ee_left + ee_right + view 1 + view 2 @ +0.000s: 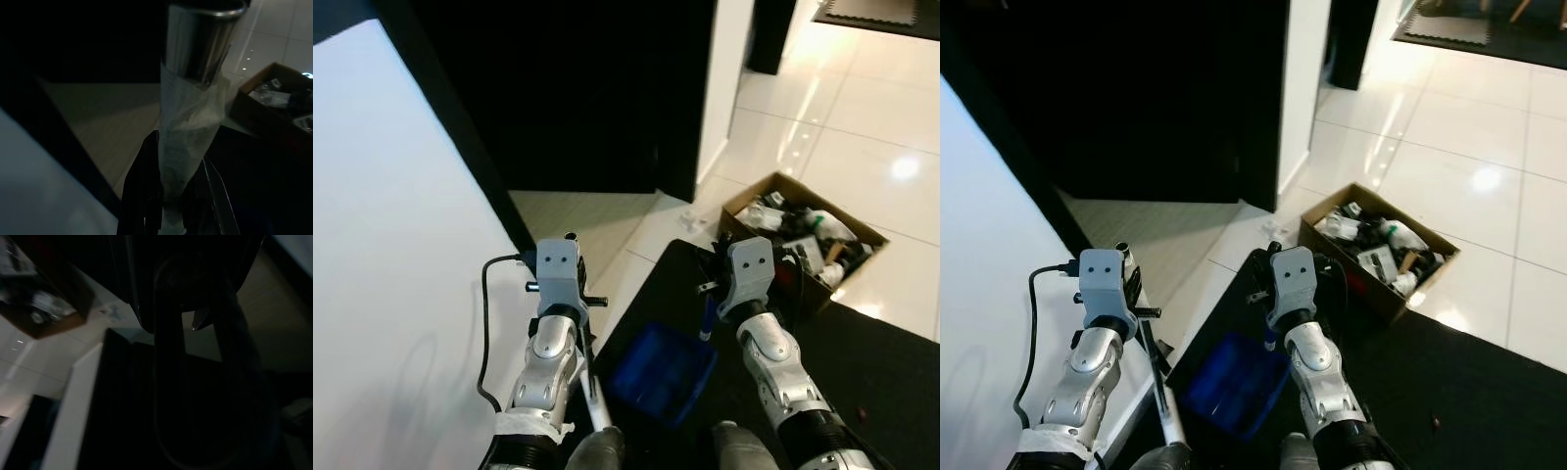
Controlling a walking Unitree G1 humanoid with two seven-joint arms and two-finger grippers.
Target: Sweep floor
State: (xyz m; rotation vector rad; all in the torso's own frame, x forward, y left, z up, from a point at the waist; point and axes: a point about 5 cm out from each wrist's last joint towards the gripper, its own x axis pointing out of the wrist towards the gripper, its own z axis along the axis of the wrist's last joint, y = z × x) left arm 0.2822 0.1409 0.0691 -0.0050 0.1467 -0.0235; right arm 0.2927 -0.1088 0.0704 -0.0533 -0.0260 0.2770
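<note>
My left gripper (583, 298) is held low in front of me, shut on the broom handle (597, 403), a thin white and silver stick that slants down toward my feet. In the left wrist view the handle (188, 142) runs between the black fingers (144, 196). My right gripper (709, 290) is shut on the upright handle (707, 321) of a blue dustpan (661, 377). The dustpan hangs tilted over the left part of a black mat (871, 362). The right wrist view is very dark, with a looped dark handle (168, 396) just made out.
A cardboard box (803, 240) full of rubbish stands on the mat's far edge, to my right. A white wall (391, 245) runs along my left, and a dark doorway (578, 88) lies ahead. Small scraps (690, 220) lie on the glossy tiles (862, 108).
</note>
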